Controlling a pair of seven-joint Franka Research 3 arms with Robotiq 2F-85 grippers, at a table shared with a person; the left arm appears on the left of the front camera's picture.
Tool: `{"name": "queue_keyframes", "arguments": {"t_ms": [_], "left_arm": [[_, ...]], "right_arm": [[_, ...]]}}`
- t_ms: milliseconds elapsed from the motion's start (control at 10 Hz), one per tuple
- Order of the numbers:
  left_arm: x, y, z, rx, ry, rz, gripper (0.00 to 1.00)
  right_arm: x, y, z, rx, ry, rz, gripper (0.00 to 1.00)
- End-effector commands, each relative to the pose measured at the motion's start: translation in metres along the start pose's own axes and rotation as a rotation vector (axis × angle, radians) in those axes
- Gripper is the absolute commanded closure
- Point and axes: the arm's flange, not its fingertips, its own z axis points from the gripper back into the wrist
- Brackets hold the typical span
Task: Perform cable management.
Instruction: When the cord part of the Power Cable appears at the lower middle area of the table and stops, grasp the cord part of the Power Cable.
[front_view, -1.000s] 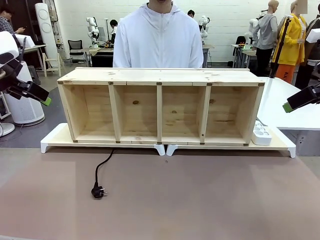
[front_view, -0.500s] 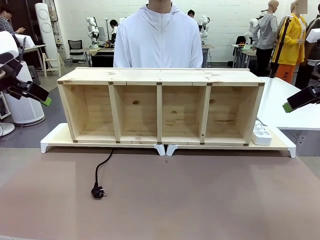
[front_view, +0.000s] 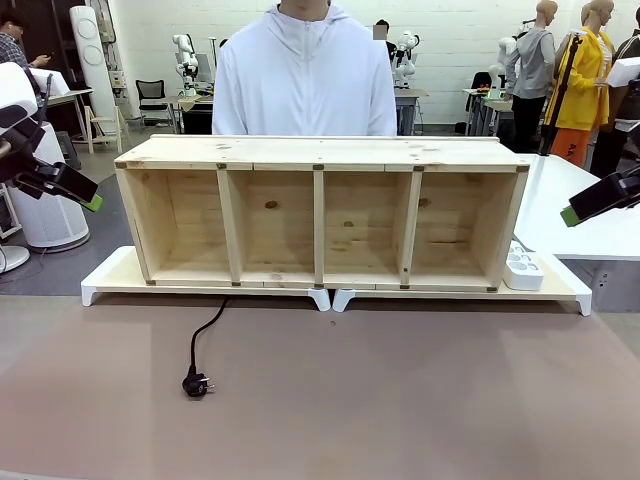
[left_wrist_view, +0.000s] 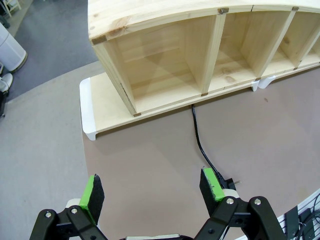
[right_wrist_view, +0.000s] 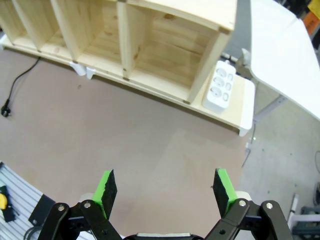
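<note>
**Black cable (front_view: 205, 335) loose on the mat, both grippers wide open and empty**

Starting at the far left, the left gripper (front_view: 90, 200) hangs in the air off the table's edge, well apart from everything. Its wrist view shows the jaws spread wide, with nothing between the green pads (left_wrist_view: 91, 192).

A bit further right is the cable. It comes out from under the white stand (front_view: 110, 282), about below the divider between the first and second compartments of the wooden shelf (front_view: 320, 152). From there it snakes toward the robot's side over the brown mat (front_view: 400, 400) and ends in a plug (front_view: 196, 383) lying flat there. Nothing touches it.

The shelf has four open compartments and sits across two white stands side by side. A person (front_view: 305, 80) in a white hoodie stands behind it.

Just past the shelf's right end, a white strip (front_view: 522, 268) rests on the right stand.

Far right, the right gripper (front_view: 572, 213) hovers near the white side table (front_view: 580, 190). It's the same deal there, with the jaws fully apart and holding nothing.
</note>
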Motion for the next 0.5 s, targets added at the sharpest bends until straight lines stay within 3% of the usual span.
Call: {"name": "queue_keyframes", "arguments": {"t_ms": [0,400], "left_arm": [[0.002,0.001,-0.002,0.0,-0.01,0.005,0.0],[0.002,0.001,-0.002,0.0,-0.01,0.005,0.0]], "right_arm": [[0.027,0.038,-0.007,0.078,-0.001,0.052,0.0],[0.055,0.139,-0.041,0.224,0.061,0.174,0.0]]}}
